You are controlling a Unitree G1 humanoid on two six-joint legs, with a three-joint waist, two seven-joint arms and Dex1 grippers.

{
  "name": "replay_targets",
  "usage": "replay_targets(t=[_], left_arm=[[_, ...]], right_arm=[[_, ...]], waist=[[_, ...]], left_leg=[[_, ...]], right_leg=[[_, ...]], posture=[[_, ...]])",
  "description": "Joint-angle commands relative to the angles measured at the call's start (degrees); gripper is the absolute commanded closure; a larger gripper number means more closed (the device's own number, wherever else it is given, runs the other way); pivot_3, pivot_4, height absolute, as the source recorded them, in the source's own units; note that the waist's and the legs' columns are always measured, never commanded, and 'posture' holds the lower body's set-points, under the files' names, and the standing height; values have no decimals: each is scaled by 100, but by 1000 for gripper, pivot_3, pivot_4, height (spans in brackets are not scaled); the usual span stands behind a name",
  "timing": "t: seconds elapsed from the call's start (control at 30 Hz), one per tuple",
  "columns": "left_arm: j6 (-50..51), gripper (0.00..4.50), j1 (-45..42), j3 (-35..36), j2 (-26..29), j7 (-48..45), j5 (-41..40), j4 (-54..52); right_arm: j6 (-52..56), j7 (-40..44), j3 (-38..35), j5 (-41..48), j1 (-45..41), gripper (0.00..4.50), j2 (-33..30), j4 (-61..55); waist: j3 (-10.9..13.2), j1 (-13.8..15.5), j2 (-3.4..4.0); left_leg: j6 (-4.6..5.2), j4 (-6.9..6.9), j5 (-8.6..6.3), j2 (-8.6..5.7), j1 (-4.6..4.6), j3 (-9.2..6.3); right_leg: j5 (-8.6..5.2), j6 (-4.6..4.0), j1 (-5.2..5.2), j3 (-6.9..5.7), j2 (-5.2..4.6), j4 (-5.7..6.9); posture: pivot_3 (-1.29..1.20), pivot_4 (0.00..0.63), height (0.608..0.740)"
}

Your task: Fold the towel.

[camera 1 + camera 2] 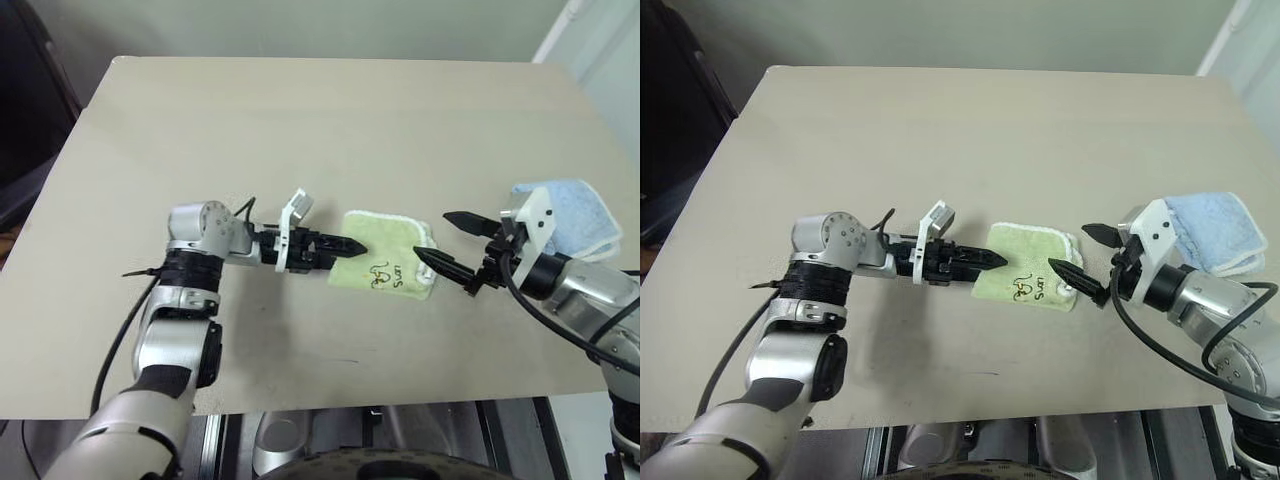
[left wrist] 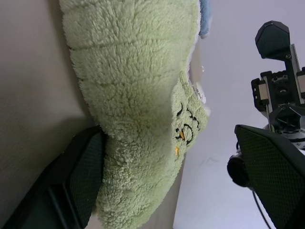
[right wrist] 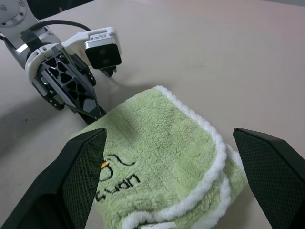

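Note:
The towel [image 1: 388,252] lies folded into a small light green pad with white edging, just right of the table's middle; dark stitched lettering shows on its near side. My left gripper [image 1: 355,245] reaches in from the left, open. It is turned on edge, with one finger [image 2: 83,176] low against the towel's left edge and the other finger [image 2: 271,171] raised above it. My right gripper [image 1: 434,237] hovers open at the towel's right edge, holding nothing, its two fingertips spread toward the white-edged corner [image 3: 214,143].
A light blue towel [image 1: 572,215] lies folded at the table's right edge, just behind my right wrist. The beige table [image 1: 300,120] stretches bare to the back and left. Its front edge runs close below both arms.

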Motion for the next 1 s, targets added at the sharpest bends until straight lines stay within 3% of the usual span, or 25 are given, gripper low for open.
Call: replay_targets(t=[0.03, 0.2, 0.3, 0.5, 0.67, 0.83, 1.0], left_arm=[[258, 0, 90, -75, -339, 305, -19, 116], [149, 0, 121, -154, -409, 429, -10, 5], [-89, 604, 110, -265, -370, 491, 126, 45], [-251, 2790, 113, -507, -275, 392, 102, -8], [-287, 4350, 84, -389, -374, 480, 77, 28], [-567, 4479, 114, -257, -343, 519, 84, -95], [-147, 4479, -101, 304, -100, 510, -271, -333]], right_arm=[[-98, -122, -202, -18, 36, 10, -24, -246], [-141, -192, -214, -50, 65, 10, -7, -261], [-152, -193, -273, -47, 98, 0, -41, -269], [-146, -190, -335, -40, 117, 0, -62, -267], [-145, -205, -352, -33, 131, 0, -46, -284], [-166, -230, -373, -32, 136, 0, -26, -282], [-193, -264, -366, -45, 143, 0, -18, -288]], waist=[[0, 8, 0], [-1, 12, 1], [-1, 12, 1], [-1, 12, 1], [-6, 15, 12], [-4, 12, 15], [2, -27, 11]], left_leg=[[3, 1, 2, -13, 3, 0], [35, 1, 7, -91, 19, 1], [53, 7, -2, -114, 19, 7], [52, 8, -1, -115, 18, 8], [53, 6, 3, -115, 23, 5], [79, 3, -4, -115, 28, 4], [105, 1, -8, -109, 21, -2]], right_leg=[[-5, 12, 7, 1, -10, 0], [-35, 71, 38, 1, -94, -1], [-46, 96, 51, 2, -116, -9], [-54, 110, 58, 3, -118, -27], [-64, 130, 68, 2, -117, -27], [-41, 163, 76, 3, -116, -55], [-18, 149, 66, 2, -109, -55]], posture=[[0, 150, 703], [0, 150, 703], [0, 150, 703], [0, 150, 703], [0, 150, 703], [0, 150, 703], [0, 150, 703]])
